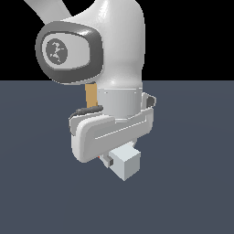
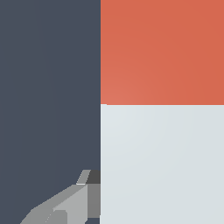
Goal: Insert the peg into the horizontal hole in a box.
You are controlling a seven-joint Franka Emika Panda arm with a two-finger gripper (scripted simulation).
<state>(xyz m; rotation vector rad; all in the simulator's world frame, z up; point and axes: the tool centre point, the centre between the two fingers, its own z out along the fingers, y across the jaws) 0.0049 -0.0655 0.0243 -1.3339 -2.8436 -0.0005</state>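
Pale grey-white and red-orange fill most of the wrist view, where we see the peg (image 2: pixel 162 109) very close to the camera, its red-orange end meeting the pale part along a straight line. One of the grey fingers (image 2: pixel 74 201) shows right beside the pale part, its tip touching or almost touching the peg's edge; the opposite one is hidden by the bar, so we cannot tell from this view alone how tightly the grip sits. In the exterior view we see the arm (image 1: pixel 114 55) from the front, its large white body covering much of the scene, and the peg (image 1: pixel 125 164) appears only as a pale square end poking out below the hand, raised above the dark blue-grey desk (image 1: pixel 192 183). That the peg hangs clear of the desk between the fingers tells us they are clenched on it. Only the exterior view shows a narrow tan-orange strip of the box (image 1: pixel 91 95), standing upright behind the arm and mostly concealed by it; the hole is hidden in both views. Only the wrist view shows the peg's red-orange end.
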